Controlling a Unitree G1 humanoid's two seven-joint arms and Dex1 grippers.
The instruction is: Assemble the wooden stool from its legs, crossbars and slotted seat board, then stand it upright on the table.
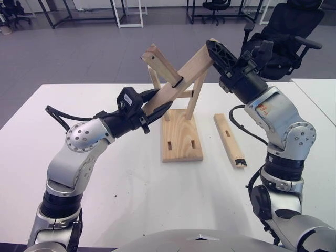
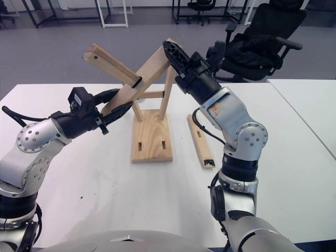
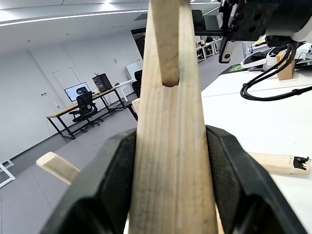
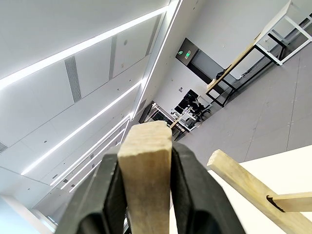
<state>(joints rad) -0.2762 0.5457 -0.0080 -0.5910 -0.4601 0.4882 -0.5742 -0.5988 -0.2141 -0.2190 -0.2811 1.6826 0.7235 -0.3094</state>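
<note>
**A:** What is the left eye view showing?

**B:** The left gripper (image 1: 157, 102) is clamping the lower end of a long leg (image 1: 191, 68), just left of centre. The right gripper (image 1: 211, 50) is pinching that same leg's top end, right of centre near the top. The leg is hanging on a slant above the white table (image 1: 131, 199).

**A:** And the other parts?

**B:** A crossbar is meeting the long leg at a notch, up near top centre. The seat board (image 1: 181, 142) is lying flat in the middle with two slots facing up. An upright leg (image 1: 193, 100) is rising from its far end. A loose bar (image 1: 229, 139) is lying just right of the board, not touching it.

**A:** Is the right eye view adding anything?

**B:** It is giving the same arrangement, with the board sitting left of centre. An office chair (image 2: 262, 31) is standing on the floor at the upper right.

**A:** What is the left wrist view showing?

**B:** Black fingers (image 3: 117, 180) are pressing on both sides of the long leg, which is running up the middle of the frame. The crossbar is sitting in its notch at top centre. The right gripper is showing at the upper right, and the loose bar is lying on the table at the right edge.

**A:** And the right wrist view?

**B:** Its fingers (image 4: 109, 195) are squeezing the long leg's cut end at lower centre. An upright leg of the board is slanting across the lower right.
</note>
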